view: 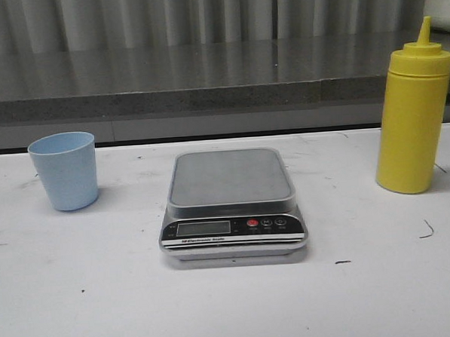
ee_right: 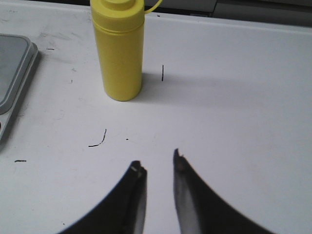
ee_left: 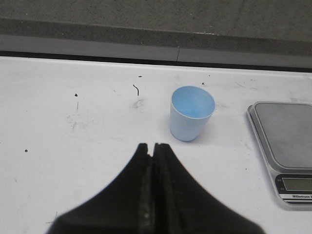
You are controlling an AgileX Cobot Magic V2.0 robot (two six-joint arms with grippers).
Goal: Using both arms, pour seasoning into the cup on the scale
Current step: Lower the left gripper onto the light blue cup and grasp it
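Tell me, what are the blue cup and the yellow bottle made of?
The cup looks like matte plastic: one pale, even blue with a thin rim. The bottle is probably soft plastic too, smooth and solid yellow with a molded cap and a slight sheen.

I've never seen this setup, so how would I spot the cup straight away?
Start at the silver scale in the middle of the white table. Look to its left: the cup stands there alone, upright and empty. It is pale blue and short, unlike the tall yellow bottle on the right.
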